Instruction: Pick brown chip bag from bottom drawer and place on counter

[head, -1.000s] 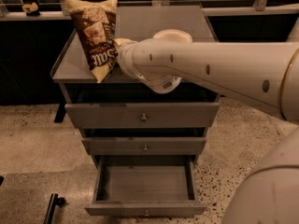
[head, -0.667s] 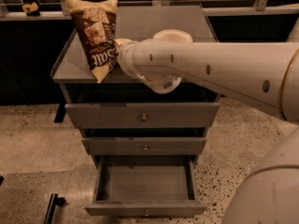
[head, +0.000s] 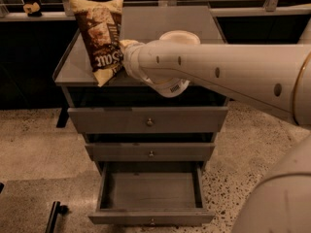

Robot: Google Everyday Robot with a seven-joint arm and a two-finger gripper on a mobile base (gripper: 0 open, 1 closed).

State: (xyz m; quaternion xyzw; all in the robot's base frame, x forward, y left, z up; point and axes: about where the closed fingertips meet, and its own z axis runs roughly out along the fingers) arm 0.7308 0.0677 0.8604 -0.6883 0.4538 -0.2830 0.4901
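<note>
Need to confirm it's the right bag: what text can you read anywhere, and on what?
The brown chip bag, at the gripper over the counter: large white lettering, too blurred to read.
Small sticker on the arm: too small to read.
Nothing else bears text.

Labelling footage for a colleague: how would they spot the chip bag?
Find the grey three-drawer cabinet. At the left of its counter is the brown chip bag, upright, the gripper against its right edge. It is the only packet: dark brown, cream ends, white lettering.
</note>
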